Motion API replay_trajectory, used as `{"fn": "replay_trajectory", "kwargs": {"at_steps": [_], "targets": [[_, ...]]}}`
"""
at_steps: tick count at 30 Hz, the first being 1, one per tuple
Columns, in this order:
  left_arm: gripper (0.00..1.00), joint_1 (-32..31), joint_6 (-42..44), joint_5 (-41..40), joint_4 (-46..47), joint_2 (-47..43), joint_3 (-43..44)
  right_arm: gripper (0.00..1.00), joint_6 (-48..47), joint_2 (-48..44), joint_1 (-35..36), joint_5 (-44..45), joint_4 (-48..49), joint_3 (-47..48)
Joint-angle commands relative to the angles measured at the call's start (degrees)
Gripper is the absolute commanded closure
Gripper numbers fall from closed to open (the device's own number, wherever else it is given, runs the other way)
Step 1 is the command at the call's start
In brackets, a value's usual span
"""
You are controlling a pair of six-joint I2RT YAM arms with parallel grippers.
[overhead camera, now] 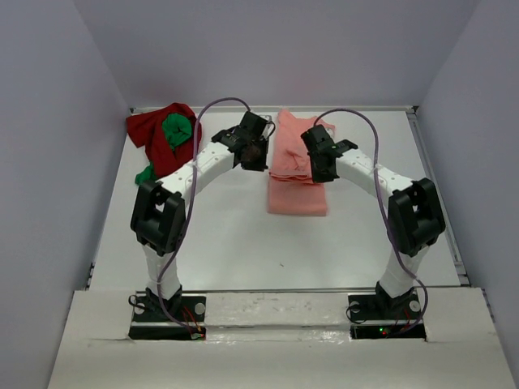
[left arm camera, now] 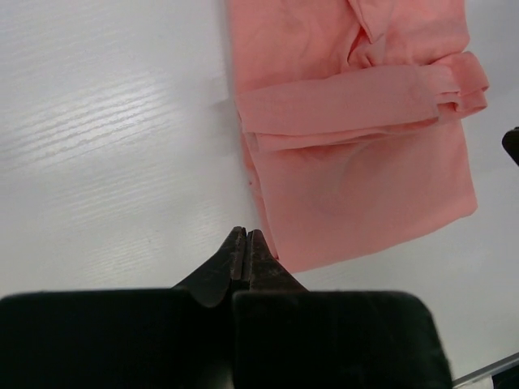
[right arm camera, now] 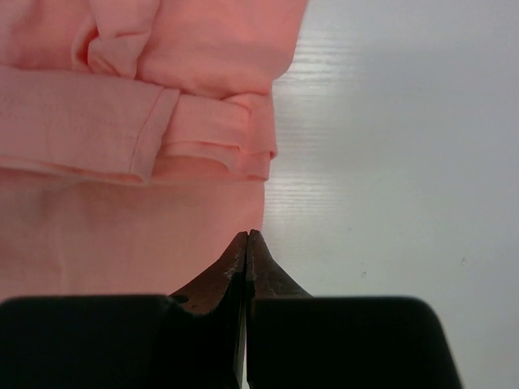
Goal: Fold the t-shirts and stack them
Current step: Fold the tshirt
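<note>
Lying folded into a narrow strip on the white counter [overhead camera: 235, 243], the salmon-pink tee [overhead camera: 297, 188] has its long axis running far-to-near in the top view, one end up by the back wall and the squared end toward the arm bases, a bit right of centre. Wrist views show a sleeve band folded crosswise over the strip [left arm camera: 357, 105] [right arm camera: 97, 121], w/ bunched cloth beyond it. Which end is collar vs hem: can't tell. Left tool [overhead camera: 258, 160] sits at the strip's left edge, fingers pressed together w/ nothing between them; its tip [left arm camera: 246, 237] lines up right beside the cloth's edge. Right tool [overhead camera: 324, 172] is at the opposite edge, fingers likewise together and empty, tip [right arm camera: 246, 237] at the cloth's border. Neither tip touches cloth or counter. Only the right tool covers part of the strip's upper half in the top view. Dark red tee [overhead camera: 154, 130] is heaped in the far-left corner, green tee [overhead camera: 176, 130] crumpled on top of it, w/ a scrap of green also poking out at the heap's near edge; no long axis readable for either, and the left arm cuts off part of the heap.
</note>
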Motion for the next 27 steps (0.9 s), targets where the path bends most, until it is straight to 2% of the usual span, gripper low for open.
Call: {"fn": "replay_trajectory", "kwargs": {"at_steps": [1, 15, 27], "targets": [[1.00, -1.33, -0.92, -1.10, -0.15, 1.59, 2.79, 1.00, 2.02, -4.64, 1.76, 0.48, 2.98, -2.92], [1.00, -8.01, -3.73, 3.03, 2.66, 4.93, 1.74, 1.00, 2.02, 1.33, 1.76, -1.36, 6.14, -3.20], [1.00, -8.19, -4.17, 3.38, 4.24, 5.98, -1.95, 1.00, 1.05, 8.54, 1.76, -1.37, 6.32, 1.64]]}}
